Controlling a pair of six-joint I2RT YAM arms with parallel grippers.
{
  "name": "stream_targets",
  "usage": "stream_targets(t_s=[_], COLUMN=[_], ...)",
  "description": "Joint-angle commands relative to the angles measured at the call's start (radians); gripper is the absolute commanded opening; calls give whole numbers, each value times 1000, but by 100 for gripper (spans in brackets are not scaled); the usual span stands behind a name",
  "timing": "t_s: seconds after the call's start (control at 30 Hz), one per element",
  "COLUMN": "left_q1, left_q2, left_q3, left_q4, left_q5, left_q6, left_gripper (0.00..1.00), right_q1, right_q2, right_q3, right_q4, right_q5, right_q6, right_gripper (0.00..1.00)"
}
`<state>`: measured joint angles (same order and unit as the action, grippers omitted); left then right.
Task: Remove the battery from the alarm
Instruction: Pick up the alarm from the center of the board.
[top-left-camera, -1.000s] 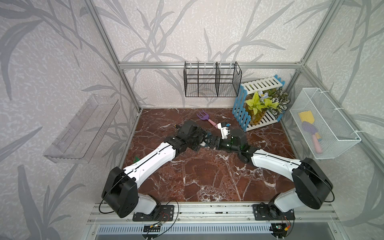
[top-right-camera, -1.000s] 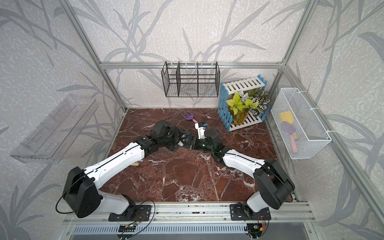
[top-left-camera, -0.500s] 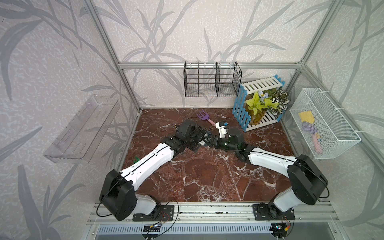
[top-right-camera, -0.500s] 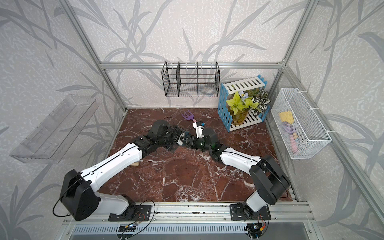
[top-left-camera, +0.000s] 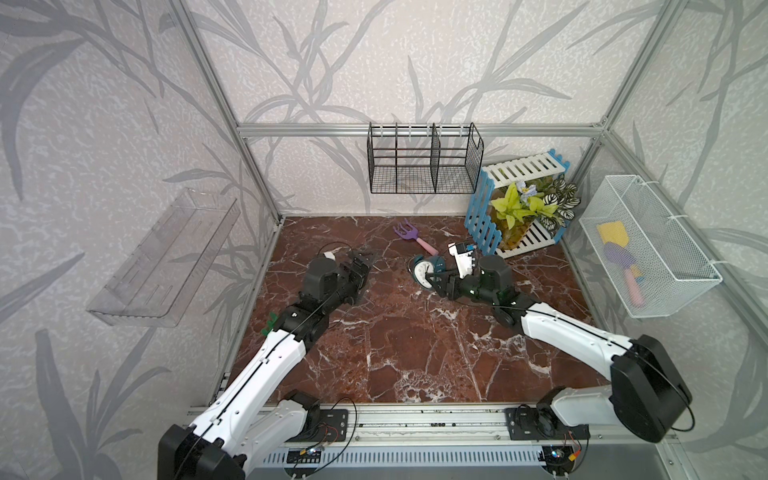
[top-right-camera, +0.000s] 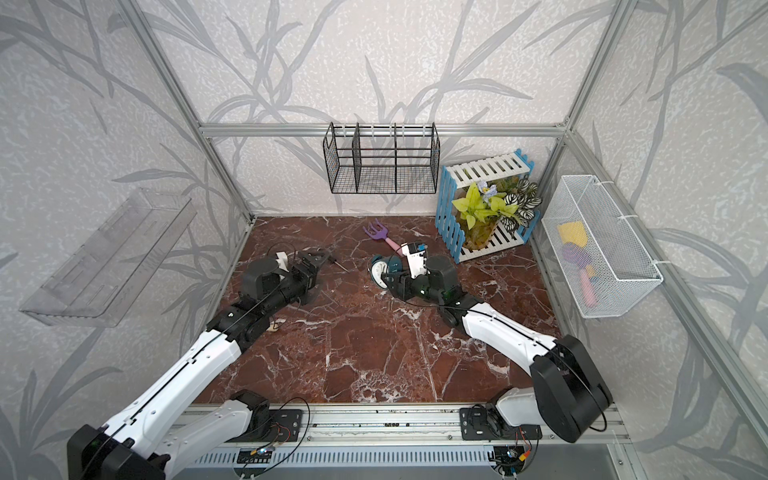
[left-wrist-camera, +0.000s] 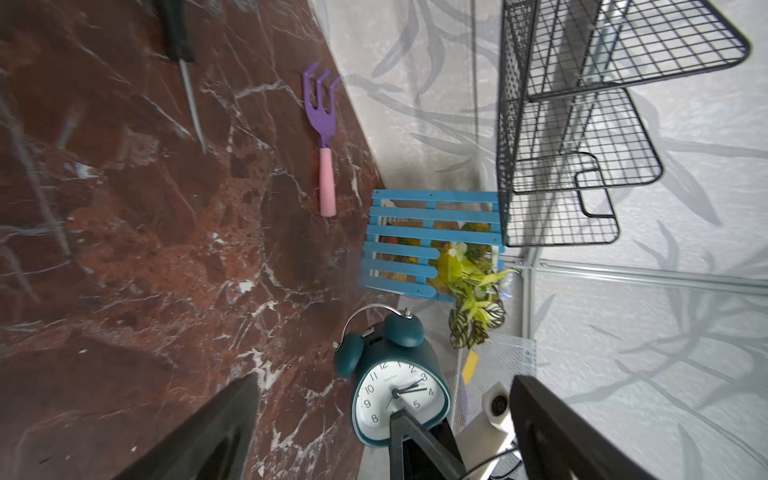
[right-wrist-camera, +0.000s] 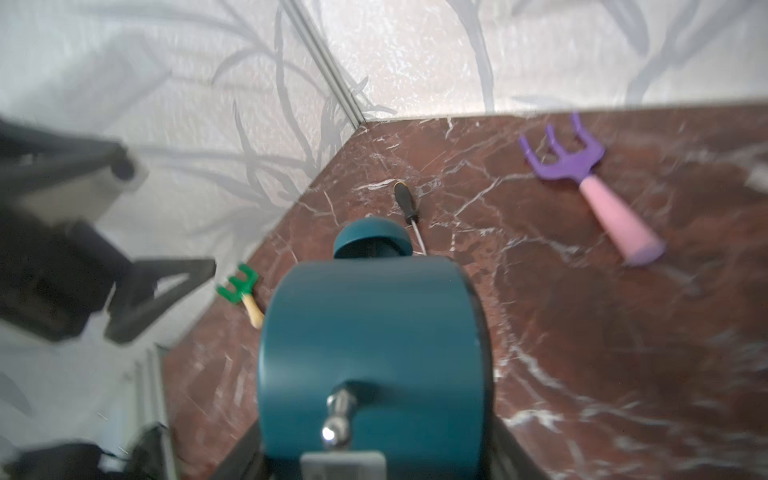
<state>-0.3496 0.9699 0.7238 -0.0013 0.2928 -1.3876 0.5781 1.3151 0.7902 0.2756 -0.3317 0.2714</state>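
Toward the counter's (top-left-camera: 415, 353) back, right pincer (top-left-camera: 435, 280) clamps the alarm (top-left-camera: 424, 272), dial facing the left pincer (top-left-camera: 362, 268), which gapes empty nearby. The battery is hidden, seemingly still inside; holding step. Next: turn its back leftward.

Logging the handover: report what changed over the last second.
The left gripper drew back toward its own side, away from the alarm, jaws open. The right gripper closed on the alarm and holds it alone. The purple rake and plant crate stayed put.
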Motion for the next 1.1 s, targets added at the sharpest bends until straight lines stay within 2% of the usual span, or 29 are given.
stream_targets(t_s=[0.0,0.13,0.23,0.33,0.43,0.57,0.67,0.77,1.07], left_q1=[8,9,-1,-11,-28,-67,-89,-104,-146], left_q2=[-4,64,109,138,169,226,278,314,397], left_q3=[-69,-30,-11,-13,3,23,23,17,46], left_q4=[378,432,440,488,490,506,590,679,666], left_q5=[212,384,460,494,522,552,565,559,560], left_q6=[-15,4,6,-23,-26,-35,-111,-188,-225], left_gripper=[98,98,98,97,99,100,100,100,100], right_q1=[6,8,14,56,77,100,113,122,190], right_q2=[-120,-193,-222,-244,-258,-259,-252,-244,-205], right_q3=[56,41,48,38,35,47,52,52,58], right_q4=[-78,-129,-166,-166,-178,-199,-186,-171,-88], right_q5=[33,84,111,199,232,252,277,283,331], right_q6=[-559,-988,-1141,-1301,-1410,-1514,-1569,-1586,-1598], right_gripper=[38,40,41,40,40,40,40,40,40])
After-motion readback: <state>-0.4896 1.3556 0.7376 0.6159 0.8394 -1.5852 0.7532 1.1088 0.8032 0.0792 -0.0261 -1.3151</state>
